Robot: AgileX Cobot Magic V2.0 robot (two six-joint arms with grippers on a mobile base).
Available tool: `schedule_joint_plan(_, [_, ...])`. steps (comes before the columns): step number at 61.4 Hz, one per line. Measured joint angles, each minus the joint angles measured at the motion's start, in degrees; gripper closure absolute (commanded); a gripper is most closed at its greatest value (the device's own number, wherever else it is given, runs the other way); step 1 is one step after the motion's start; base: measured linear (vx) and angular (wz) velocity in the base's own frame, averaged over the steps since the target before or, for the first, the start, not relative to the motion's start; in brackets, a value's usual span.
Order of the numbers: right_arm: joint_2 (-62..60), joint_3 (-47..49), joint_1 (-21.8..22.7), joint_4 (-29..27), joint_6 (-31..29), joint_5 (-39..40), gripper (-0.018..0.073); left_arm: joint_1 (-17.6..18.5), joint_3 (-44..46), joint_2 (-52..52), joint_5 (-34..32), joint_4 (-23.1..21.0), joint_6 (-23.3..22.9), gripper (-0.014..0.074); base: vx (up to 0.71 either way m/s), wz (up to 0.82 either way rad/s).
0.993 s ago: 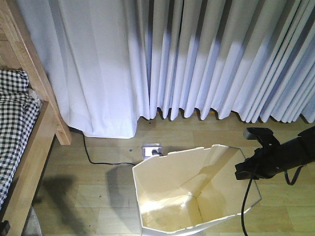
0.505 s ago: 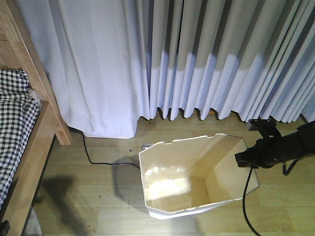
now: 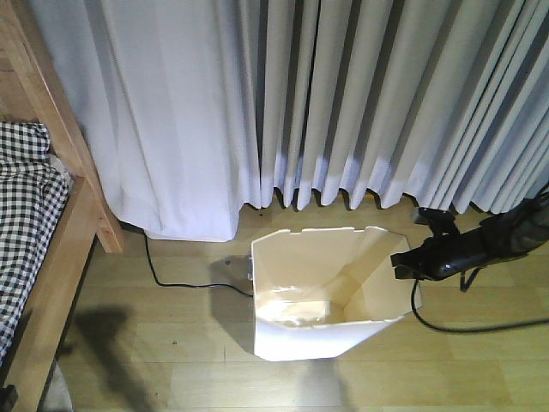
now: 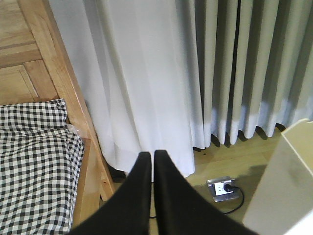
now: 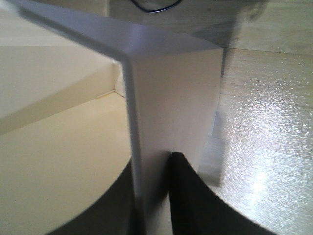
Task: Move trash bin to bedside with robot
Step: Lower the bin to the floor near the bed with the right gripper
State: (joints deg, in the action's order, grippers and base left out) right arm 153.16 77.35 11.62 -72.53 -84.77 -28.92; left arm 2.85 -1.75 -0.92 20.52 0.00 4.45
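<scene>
Trash bin: the trash bin [image 3: 300, 336] is low in the front view, about 5 o'clock from centre, its mouth open to the camera. It is held up off the wooden floor [image 3: 171, 343], though from this angle I can't swear how near the base is to touching down.
Right tool: and there it is, the right tool [image 3: 401, 260] at the bin's 3 o'clock, clamped on the rim wall. The wrist view confirms it: one black finger [image 5: 191, 196] outside, the other inside, and the cream wall pinched between them.
Left tool: the left tool [image 4: 149, 159] has its two black fingers pressed together with nothing in them, hanging in the air and pointing toward the curtain's hem.
Bedside: the bed [image 3: 73, 232] is over at 9 o'clock, light wood frame and check bedding [image 3: 26, 197]. The bin is well apart from it, with bare floor between.
Curtain: the white pleated curtain [image 3: 343, 103] fills 12 o'clock, its hem just behind the bin.
Socket: a floor socket [image 4: 222, 188] sits at the bin's 10 o'clock, just beside it.
Cable: a black cable [image 3: 171, 281] runs from the socket toward the bed.
</scene>
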Motion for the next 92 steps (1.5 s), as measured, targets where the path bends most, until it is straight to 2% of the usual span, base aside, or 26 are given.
schedule_joint_plan(9, [8.77,11.37,-0.11,6.48,8.71,-0.84,0.0562,0.0,0.0,0.0,0.0,0.0,0.0,0.0603,0.0,0.0])
schedule_joint_plan(20, [18.79,25.47,-0.78,19.93,23.19,-1.64,0.0559,0.0,0.0,0.0,0.0,0.0,0.0,0.0603,0.0,0.0])
schedule_joint_plan(25, [23.41,31.66,-1.14,24.48,27.75,-3.04,0.0556,0.0,0.0,0.0,0.0,0.0,0.0,0.0603,0.0,0.0])
schedule_joint_plan(31, [28.46,38.44,-1.4,27.11,30.77,-4.91,0.0554,0.0,0.0,0.0,0.0,0.0,0.0,0.0603,0.0,0.0])
schedule_joint_plan(41, [32.56,48.75,-2.32,28.08,34.33,-9.24,0.0545,0.0,0.0,0.0,0.0,0.0,0.0,0.0603,0.0,0.0])
schedule_joint_plan(54, [32.22,55.26,-3.32,28.51,36.96,-11.76,0.0508,0.0,0.0,0.0,0.0,0.0,0.0,0.0603,0.0,0.0])
schedule_joint_plan(67, [32.21,55.73,-3.32,28.31,39.41,-11.84,0.0371,0.0,0.0,0.0,0.0,0.0,0.0,0.0603,0.0,0.0])
schedule_joint_plan(79, [31.91,55.85,-3.18,29.03,39.97,-15.92,0.0226,0.0,0.0,0.0,0.0,0.0,0.0,0.0603,0.0,0.0])
schedule_joint_plan(92, [31.18,56.37,-3.07,33.18,42.75,-16.19,0.0155,0.0,0.0,0.0,0.0,0.0,0.0,0.0603,0.0,0.0])
